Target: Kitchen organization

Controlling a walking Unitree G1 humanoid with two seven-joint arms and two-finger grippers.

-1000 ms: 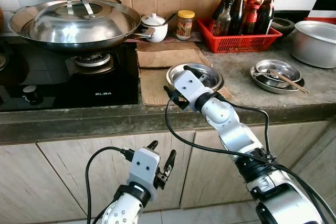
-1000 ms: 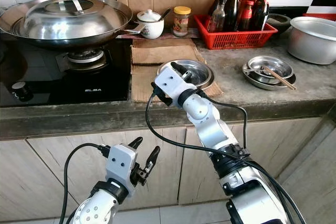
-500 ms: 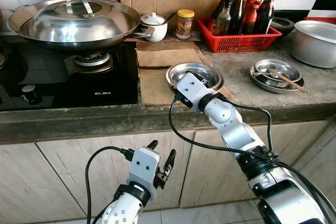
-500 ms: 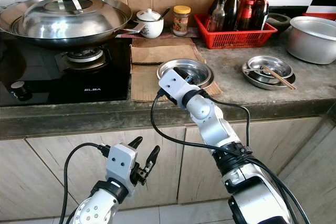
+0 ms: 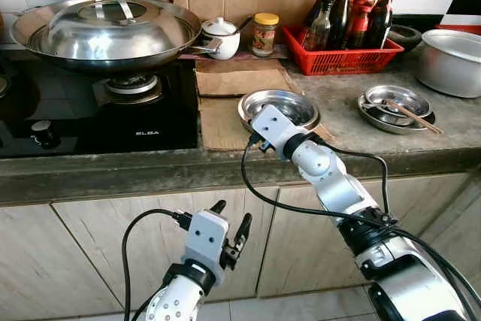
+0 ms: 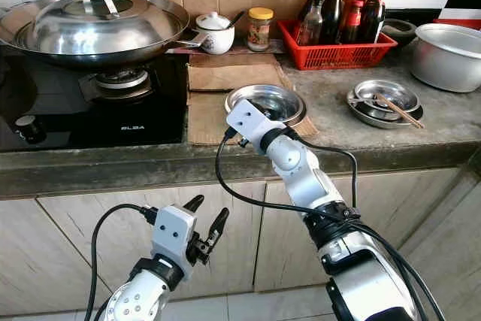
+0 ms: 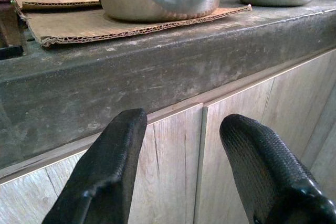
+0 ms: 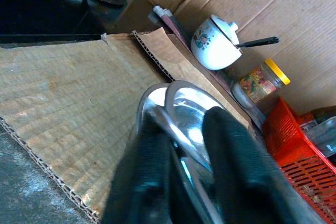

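You're pinching the near rim of the steel bowl [image 5: 289, 103] at the bench's [image 5: 338, 122] front edge with the right hand [image 8: 184, 145]; lift level. The left hand [image 7: 184, 166] is hanging open.

Bowl [image 5: 289, 104] near rim hidden behind right gripper [image 5: 259, 137] housing. Pot [image 5: 453, 59] cut by frame edge. Jar [image 5: 264, 34] label too small to read. Bottle [image 5: 344, 1] tops cropped.
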